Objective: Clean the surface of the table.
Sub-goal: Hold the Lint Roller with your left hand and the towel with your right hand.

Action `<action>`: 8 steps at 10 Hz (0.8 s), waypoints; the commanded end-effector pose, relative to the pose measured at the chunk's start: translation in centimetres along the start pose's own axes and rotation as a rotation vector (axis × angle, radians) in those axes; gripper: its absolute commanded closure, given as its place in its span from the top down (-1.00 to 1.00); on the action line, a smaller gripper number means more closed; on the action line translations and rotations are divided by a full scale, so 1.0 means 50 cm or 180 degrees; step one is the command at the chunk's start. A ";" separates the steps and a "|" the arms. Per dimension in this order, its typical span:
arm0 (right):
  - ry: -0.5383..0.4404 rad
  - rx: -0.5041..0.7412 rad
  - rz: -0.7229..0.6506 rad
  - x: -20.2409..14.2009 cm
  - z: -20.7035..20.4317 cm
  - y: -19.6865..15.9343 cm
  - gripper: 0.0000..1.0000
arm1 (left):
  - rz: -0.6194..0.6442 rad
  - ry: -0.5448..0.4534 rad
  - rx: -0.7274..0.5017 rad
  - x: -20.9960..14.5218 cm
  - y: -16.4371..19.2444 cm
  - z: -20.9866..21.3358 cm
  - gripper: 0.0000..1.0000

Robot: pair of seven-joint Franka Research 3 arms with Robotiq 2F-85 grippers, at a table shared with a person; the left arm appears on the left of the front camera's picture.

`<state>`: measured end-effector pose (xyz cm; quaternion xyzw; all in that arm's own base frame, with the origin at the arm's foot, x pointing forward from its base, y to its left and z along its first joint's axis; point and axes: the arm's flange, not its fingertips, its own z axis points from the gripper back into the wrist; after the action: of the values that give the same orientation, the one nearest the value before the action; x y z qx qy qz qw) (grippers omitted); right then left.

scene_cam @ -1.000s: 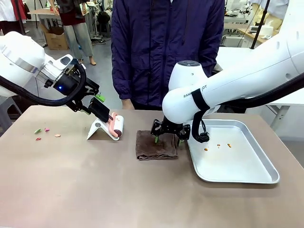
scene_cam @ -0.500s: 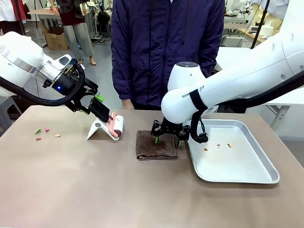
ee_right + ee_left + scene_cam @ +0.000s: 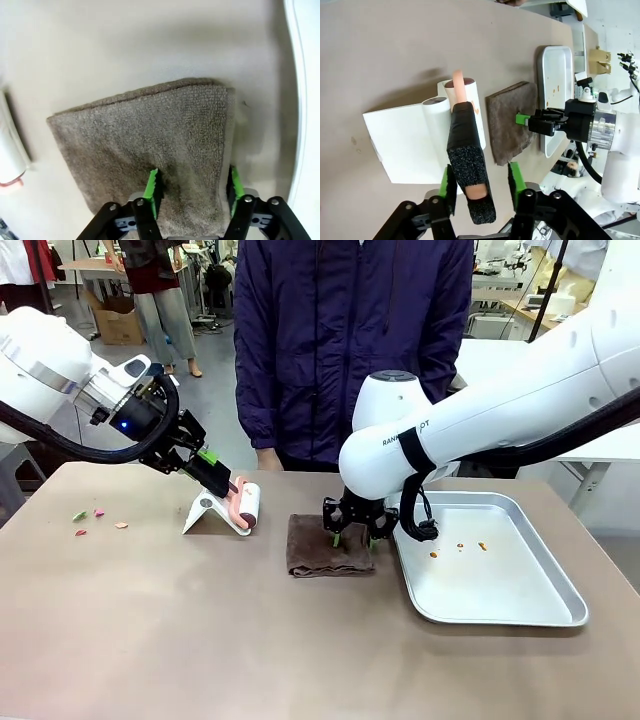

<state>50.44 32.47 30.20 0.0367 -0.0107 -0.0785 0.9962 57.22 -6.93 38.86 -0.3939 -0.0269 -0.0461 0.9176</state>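
Note:
The brownish table (image 3: pixel 200 640) has small coloured scraps (image 3: pixel 98 520) near its far left edge. A lint roller (image 3: pixel 248 506) with a pink handle and black foam grip leans on a white stand (image 3: pixel 205 512). My left gripper (image 3: pixel 212 468) is closing on that foam grip (image 3: pixel 465 145), with a green pad on either side in the left wrist view, gripper (image 3: pixel 480 176). A folded brown cloth (image 3: pixel 315 550) lies mid-table. My right gripper (image 3: pixel 353 535) presses down on its right end, closing on a strip of the cloth (image 3: pixel 150 135) between its pads, gripper (image 3: pixel 193 187).
A shallow silver tray (image 3: pixel 560 610) with a few orange crumbs (image 3: pixel 460 546) sits right of the cloth, its rim (image 3: pixel 300 100) close to my right fingers. A person in a dark jacket (image 3: pixel 350 340) stands at the far edge. The near half of the table is bare.
My left gripper's jaws are closing onto the roller's foam grip. The right gripper's fingers are drawing together on the cloth. Neither arm has shifted much.

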 end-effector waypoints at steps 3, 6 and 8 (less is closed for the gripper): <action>0.0040 -0.0036 0.0043 0.005 -0.009 0.010 -1.00 | -0.0050 0.0028 -0.0005 0.010 -0.002 0.001 -1.00; 0.0045 -0.0036 0.0049 0.006 -0.011 0.011 -1.00 | -0.0046 0.0011 -0.0009 0.010 -0.003 0.001 -1.00; 0.0060 -0.0016 0.0043 0.006 -0.014 0.010 -1.00 | -0.0051 0.0012 -0.0012 0.009 -0.003 0.001 -1.00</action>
<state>50.61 33.11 30.67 0.0412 -0.0131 -0.0752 0.9962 57.25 -6.96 38.86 -0.3938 -0.0269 -0.0465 0.9176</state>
